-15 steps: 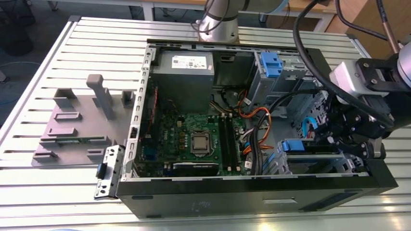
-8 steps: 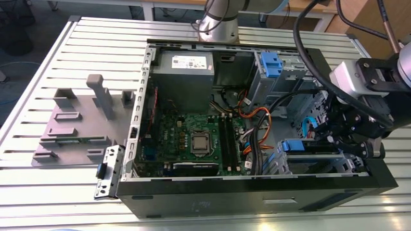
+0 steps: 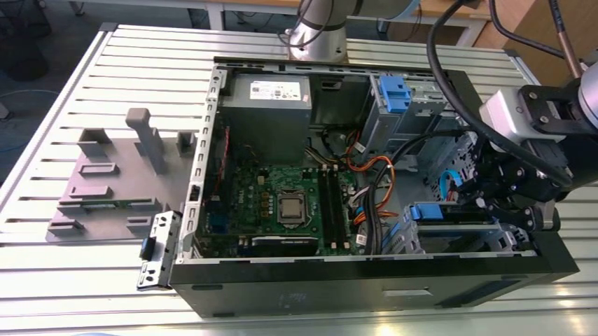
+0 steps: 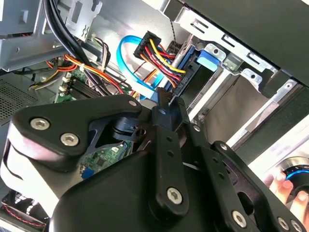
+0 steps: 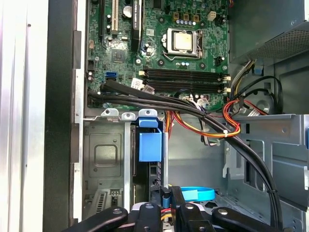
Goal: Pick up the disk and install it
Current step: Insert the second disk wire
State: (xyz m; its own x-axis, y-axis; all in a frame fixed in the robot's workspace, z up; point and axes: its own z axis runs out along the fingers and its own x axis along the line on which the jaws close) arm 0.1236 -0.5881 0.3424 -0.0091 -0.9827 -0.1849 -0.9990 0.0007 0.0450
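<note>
The disk (image 5: 153,176) stands edge-on in the drive cage at the front corner of the open computer case (image 3: 374,269). Its blue rail tab (image 5: 149,145) sticks up above the cage; in the exterior view the disk (image 3: 433,211) lies toward that view's right, by the black front panel. My gripper (image 5: 171,200) hangs right over the disk's cabled end. In the second wrist view my gripper (image 4: 166,99) has its fingers drawn together, and the tips sit against the black power plug (image 4: 159,48) beside the disk's blue rail (image 4: 189,72). Nothing shows between the fingers.
Black arm cables (image 5: 193,113), orange and yellow wires and a blue data cable (image 4: 130,63) crowd the cage. The motherboard (image 3: 290,203) and grey power supply (image 3: 271,98) fill the rest of the case. A grey fixture (image 3: 112,182) sits on the slatted table. A person's hand (image 4: 289,188) is nearby.
</note>
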